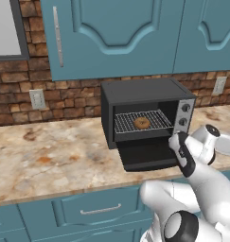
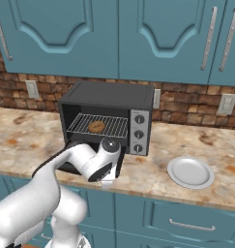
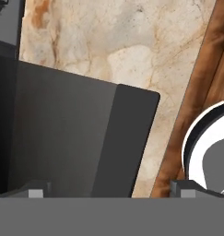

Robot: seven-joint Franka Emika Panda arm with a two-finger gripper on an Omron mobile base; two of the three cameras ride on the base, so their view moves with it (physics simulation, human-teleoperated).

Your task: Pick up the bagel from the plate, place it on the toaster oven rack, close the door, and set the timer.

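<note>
The golden-brown bagel (image 1: 142,123) (image 2: 96,127) lies on the silver wire toaster oven rack (image 1: 126,124) (image 2: 78,125) inside the black toaster oven (image 1: 135,90) (image 2: 109,94). Its black door (image 1: 145,153) (image 3: 62,129) hangs open, dropped flat over the counter. My gripper (image 2: 108,182) (image 3: 109,191) hovers above the door's front right corner, pointing down. It is open and holds nothing. The pale plate (image 2: 190,172) (image 1: 227,144) sits bare on the counter to the right of the oven.
Three dark knobs (image 2: 139,118) line the oven's silver panel on its right side. Teal wall cabinets (image 1: 111,33) hang above the oven. The marble counter (image 1: 55,156) stretches left of it. The counter's front edge (image 3: 152,184) runs just past the door.
</note>
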